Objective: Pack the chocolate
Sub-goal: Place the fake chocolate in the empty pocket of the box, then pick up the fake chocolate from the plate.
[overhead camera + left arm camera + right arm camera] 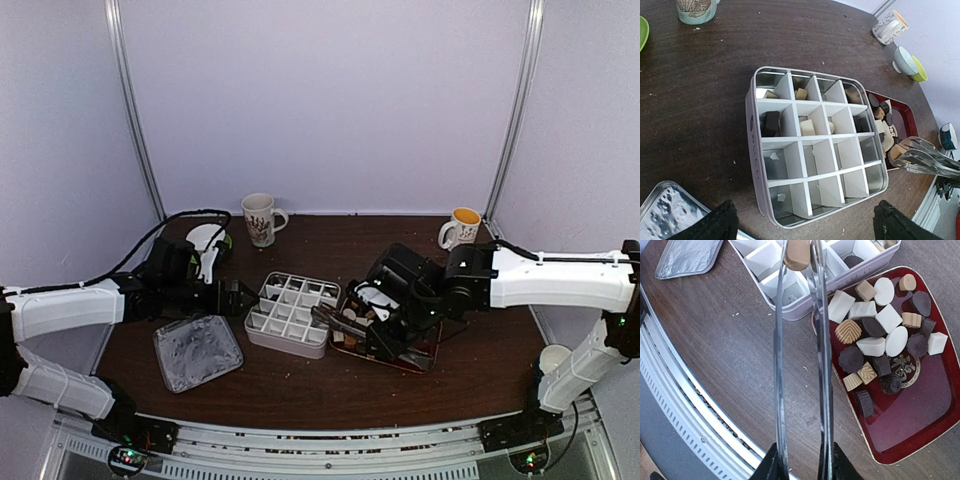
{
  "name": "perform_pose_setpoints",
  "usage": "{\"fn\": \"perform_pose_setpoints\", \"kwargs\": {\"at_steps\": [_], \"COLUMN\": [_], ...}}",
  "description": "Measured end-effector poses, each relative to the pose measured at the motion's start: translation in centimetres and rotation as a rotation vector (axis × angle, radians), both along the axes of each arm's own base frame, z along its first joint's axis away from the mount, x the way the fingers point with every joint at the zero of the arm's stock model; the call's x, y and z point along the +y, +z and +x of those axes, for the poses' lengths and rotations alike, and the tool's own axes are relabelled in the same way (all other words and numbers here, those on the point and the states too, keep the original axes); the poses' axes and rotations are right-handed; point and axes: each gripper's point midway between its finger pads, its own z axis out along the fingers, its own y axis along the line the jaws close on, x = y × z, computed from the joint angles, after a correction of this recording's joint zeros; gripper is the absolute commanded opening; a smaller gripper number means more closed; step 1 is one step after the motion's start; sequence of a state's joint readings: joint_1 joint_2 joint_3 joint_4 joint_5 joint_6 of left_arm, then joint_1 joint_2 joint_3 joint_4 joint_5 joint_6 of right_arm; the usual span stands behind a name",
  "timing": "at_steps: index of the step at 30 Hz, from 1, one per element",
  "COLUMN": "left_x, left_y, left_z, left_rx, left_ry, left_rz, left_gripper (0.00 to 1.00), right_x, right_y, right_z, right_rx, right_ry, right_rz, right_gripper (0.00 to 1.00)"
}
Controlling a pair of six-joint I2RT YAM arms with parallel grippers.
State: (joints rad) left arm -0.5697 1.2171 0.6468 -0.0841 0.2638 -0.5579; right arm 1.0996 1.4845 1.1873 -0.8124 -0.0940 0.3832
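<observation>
Several chocolate pieces [875, 340] in white, tan and dark brown lie in a red tray [920, 415]. My right gripper [802, 460] is shut on long metal tongs [822, 365]. The tong tips hold a tan chocolate [797, 254] over the near cells of the divided tin box [865, 265]. A few cells in the box [752, 150] hold pieces, among them a dark one [772, 122] and a cream one [807, 127]. My left gripper [802, 225] stands open, its fingers on either side of the box's near edge, touching nothing. From above, the left gripper [235, 298] sits left of the box [292, 312].
The box's silver lid [197, 350] lies at the front left. A patterned mug [260, 218] and a yellow-lined mug [460, 228] stand at the back. A white and green dish [207, 238] sits behind the left arm. The red tray [385, 352] touches the box's right side.
</observation>
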Motion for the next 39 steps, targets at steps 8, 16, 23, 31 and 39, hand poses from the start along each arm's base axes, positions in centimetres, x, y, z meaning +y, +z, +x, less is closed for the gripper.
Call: {"fn": "perform_pose_setpoints", "kwargs": {"at_steps": [8, 16, 23, 31, 39], "left_x": [0.0, 0.0, 0.0, 0.0, 0.0], "left_y": [0.0, 0.0, 0.0, 0.0, 0.0], "left_z": [0.0, 0.0, 0.0, 0.0, 0.0], "left_rx": [-0.003, -0.004, -0.004, -0.003, -0.003], "left_ry": [0.0, 0.0, 0.0, -0.004, -0.005], "left_rz": [0.003, 0.004, 0.005, 0.002, 0.0], "left_gripper": [0.97, 0.97, 0.97, 0.97, 0.97], "right_x": [0.0, -0.4, -2.5, -6.2, -10.8], "right_y": [0.1, 0.1, 0.9, 0.3, -2.2], "right_z": [0.5, 0.9, 1.1, 0.3, 0.4], "right_rx": [-0.023, -0.044, -0.088, -0.095, -0.056], "right_ry": [0.001, -0.015, -0.074, -0.149, -0.276], "right_rz": [-0.017, -0.033, -0.041, -0.06, -0.102], "right_gripper": [0.38, 0.38, 0.37, 0.37, 0.36]}}
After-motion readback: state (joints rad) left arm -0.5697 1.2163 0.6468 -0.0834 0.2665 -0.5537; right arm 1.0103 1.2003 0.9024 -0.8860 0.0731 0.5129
